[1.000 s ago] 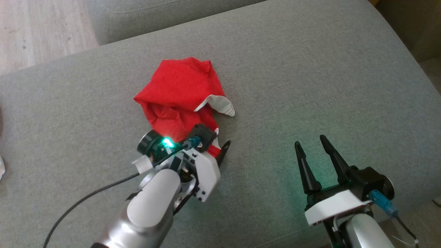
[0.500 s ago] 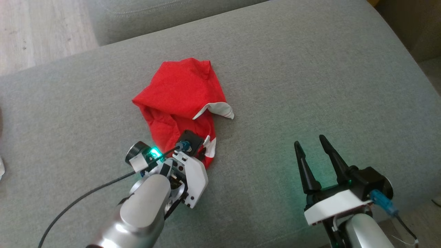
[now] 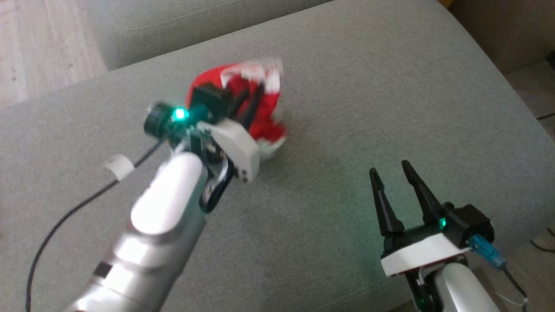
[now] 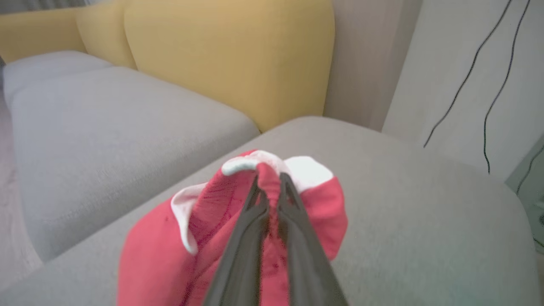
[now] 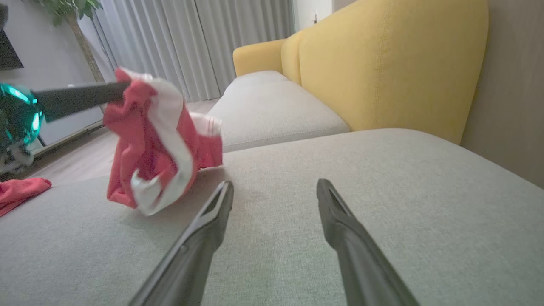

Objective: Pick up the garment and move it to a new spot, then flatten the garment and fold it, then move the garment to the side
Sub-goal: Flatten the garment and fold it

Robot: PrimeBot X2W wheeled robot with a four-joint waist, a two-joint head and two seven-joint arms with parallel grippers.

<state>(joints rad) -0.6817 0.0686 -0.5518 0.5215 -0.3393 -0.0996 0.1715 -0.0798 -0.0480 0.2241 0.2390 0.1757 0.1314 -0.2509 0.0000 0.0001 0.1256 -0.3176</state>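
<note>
At the far left end of the grey cushion a second red cloth lies crumpled, with wooden floor beyond the cushion's left edge. A black cable trails across the cushion's left part to the left arm. The left gripper is held over the middle of the cushion, its two fingers pinched together on a bunched fold of the garment. The red garment with white trim hangs from that grip in a loose clump above the cushion; whether its lowest fold touches the fabric cannot be told. Nothing lies on the cushion under or around it. Right of the garment, well apart from it, the right gripper hovers low over the cushion's near right part, fingers spread wide with nothing between them. Behind the cushion stand another grey seat and a yellow backrest, curtains further back.
</note>
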